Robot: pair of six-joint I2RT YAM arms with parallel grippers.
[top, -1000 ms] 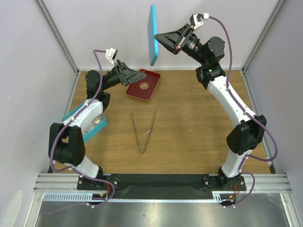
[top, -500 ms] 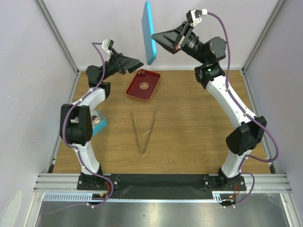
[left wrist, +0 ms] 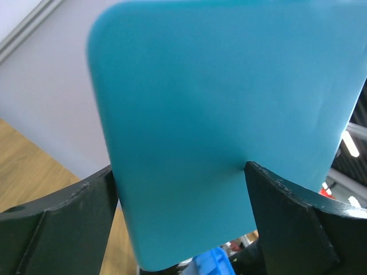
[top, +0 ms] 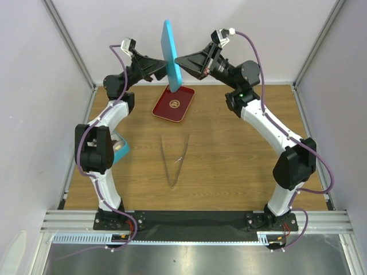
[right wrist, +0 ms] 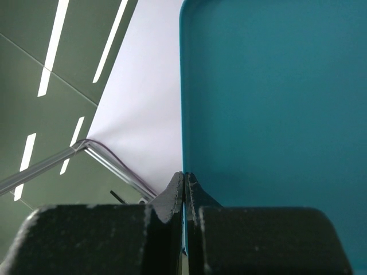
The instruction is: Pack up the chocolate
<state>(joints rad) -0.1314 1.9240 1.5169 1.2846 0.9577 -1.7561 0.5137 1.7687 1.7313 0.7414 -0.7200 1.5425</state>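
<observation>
Above the red tray (top: 184,110), teal lid (top: 171,54) hangs, long axis upright.

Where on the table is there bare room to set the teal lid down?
Bare wood lies between the tongs and the right arm, also between tongs and teal box. Crowded at the far left: teal box, left arm.

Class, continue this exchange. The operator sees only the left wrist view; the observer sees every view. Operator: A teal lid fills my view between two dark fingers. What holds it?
Observer: The right tool, shut on an edge of the teal lid.
Operator: What's on the table?
Observer: A red tray, at the far side.
Operator: Anything else?
Observer: Yes, metal tongs, lying mid-table, apart from both arms.
</observation>
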